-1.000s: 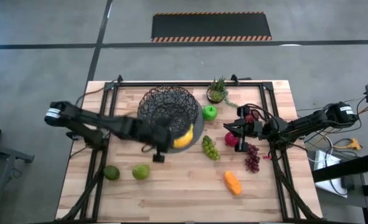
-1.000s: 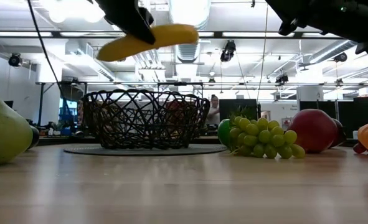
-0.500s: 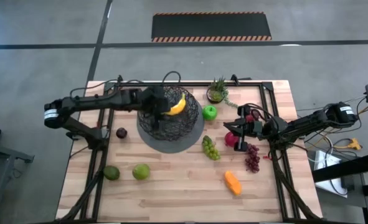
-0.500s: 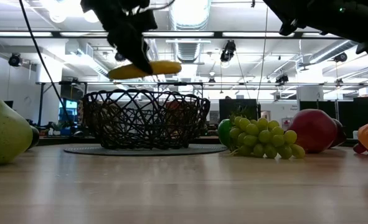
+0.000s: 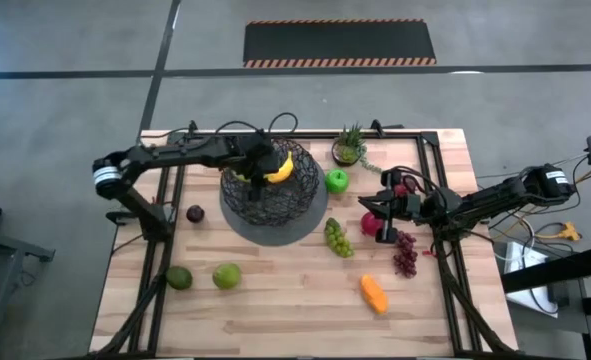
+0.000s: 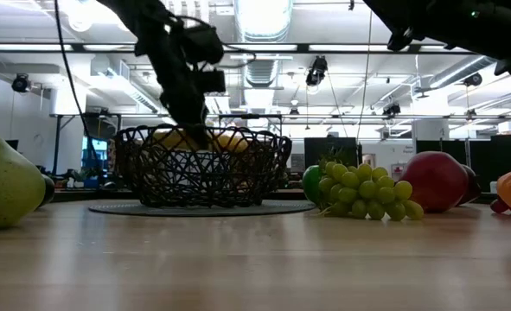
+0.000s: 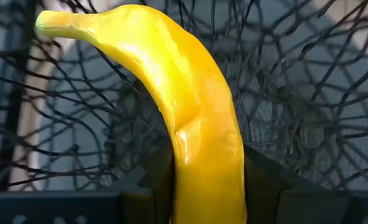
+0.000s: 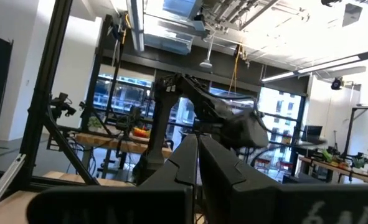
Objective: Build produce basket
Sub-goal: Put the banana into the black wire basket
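- Your left gripper [image 7: 202, 180] pinches the smooth, glossy curved banana [image 7: 190, 118] inside the black wire-mesh basket [image 5: 270, 195].
- Your right gripper [image 5: 375, 208] waits pinched shut above the red apple [image 5: 372, 225].

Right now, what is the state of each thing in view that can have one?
Left hand: shut on the banana, lowered into the basket.
Right hand: shut, empty, raised at the table's right side.
Banana: held, inside the basket, not released.
Basket: upright.
Green grapes: loose on the table.
Red apple: loose on the table.
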Action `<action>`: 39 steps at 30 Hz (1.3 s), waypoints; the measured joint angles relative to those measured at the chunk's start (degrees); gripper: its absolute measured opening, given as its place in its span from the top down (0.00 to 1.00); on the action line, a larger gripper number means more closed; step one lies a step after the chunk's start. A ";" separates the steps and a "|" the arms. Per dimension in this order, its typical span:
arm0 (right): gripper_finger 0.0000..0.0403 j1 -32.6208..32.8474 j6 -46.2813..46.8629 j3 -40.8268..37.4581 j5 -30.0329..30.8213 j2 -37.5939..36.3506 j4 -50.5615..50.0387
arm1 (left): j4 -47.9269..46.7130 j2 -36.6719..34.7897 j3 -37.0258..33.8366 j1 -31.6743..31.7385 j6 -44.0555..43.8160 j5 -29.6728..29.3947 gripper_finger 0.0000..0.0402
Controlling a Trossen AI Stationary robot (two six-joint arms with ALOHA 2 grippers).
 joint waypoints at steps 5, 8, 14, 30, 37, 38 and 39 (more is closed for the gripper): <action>0.98 0.00 0.02 0.00 0.01 0.00 -0.20 | -0.01 2.83 0.00 0.10 0.28 -0.03 0.70; 0.98 0.00 0.04 0.00 0.05 0.00 -0.21 | 0.03 3.13 0.00 0.08 0.35 -0.04 0.70; 0.98 0.00 -0.02 0.00 0.13 0.00 -0.21 | 0.05 2.99 0.02 0.10 0.35 -0.40 0.70; 0.98 0.00 0.00 0.00 0.19 -0.01 -0.36 | 0.10 2.95 0.04 0.10 1.48 -0.73 0.64; 0.98 0.02 0.00 0.00 0.19 -0.02 -0.54 | 0.16 2.93 0.07 0.10 1.38 -0.75 0.63; 0.98 0.00 0.00 0.00 0.19 -0.02 -0.52 | 0.16 2.93 0.07 0.10 1.38 -0.75 0.63; 0.98 0.01 0.00 0.00 0.19 -0.02 -0.54 | 0.16 2.93 0.07 0.10 1.38 -0.75 0.63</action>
